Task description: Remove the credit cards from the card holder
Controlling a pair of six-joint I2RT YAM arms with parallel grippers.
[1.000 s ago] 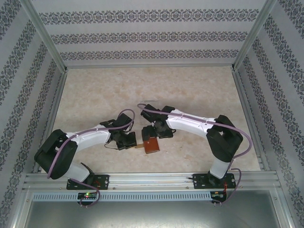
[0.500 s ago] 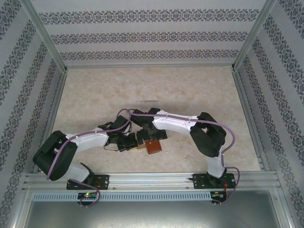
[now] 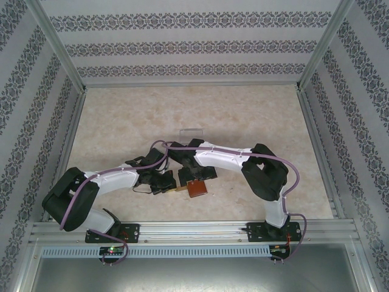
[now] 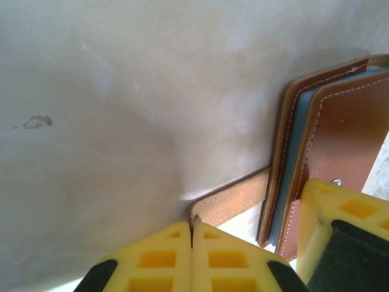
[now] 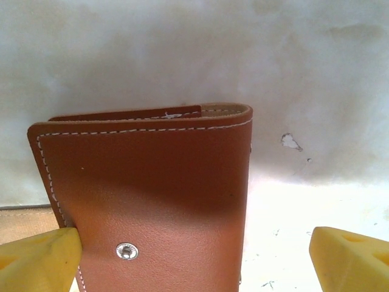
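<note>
Got the wallet (image 3: 196, 188) flat on the table (image 3: 255, 115), near the front edge, roughly midway between the two arm bases. Folded over, brown leather with white stitching and a metal snap (image 5: 126, 250) on the top flap. From the left wrist, seen side-on: gaping slightly, with a strip of blue lining (image 4: 296, 152) between the flaps. Can't tell from that whether any of it counts as a card.

As for the left gripper (image 4: 192, 240): squeezed fully together, nipping the very end of the strap (image 4: 234, 204) sticking out of the wallet's side. Sitting low, right down by the table.

As for the right gripper (image 5: 194, 261): spread wide, straddling the wallet from above. One finger (image 5: 36, 261) right up against the stitched edge, looks like touching. The other finger (image 5: 352, 255) well off the opposite edge, with bare table in the gap. Not gripping anything. First finger also visible from the left wrist, right by the snap.

Clear tray (image 3: 192, 131) farther back on the table, well apart from the wallet and both grippers.
</note>
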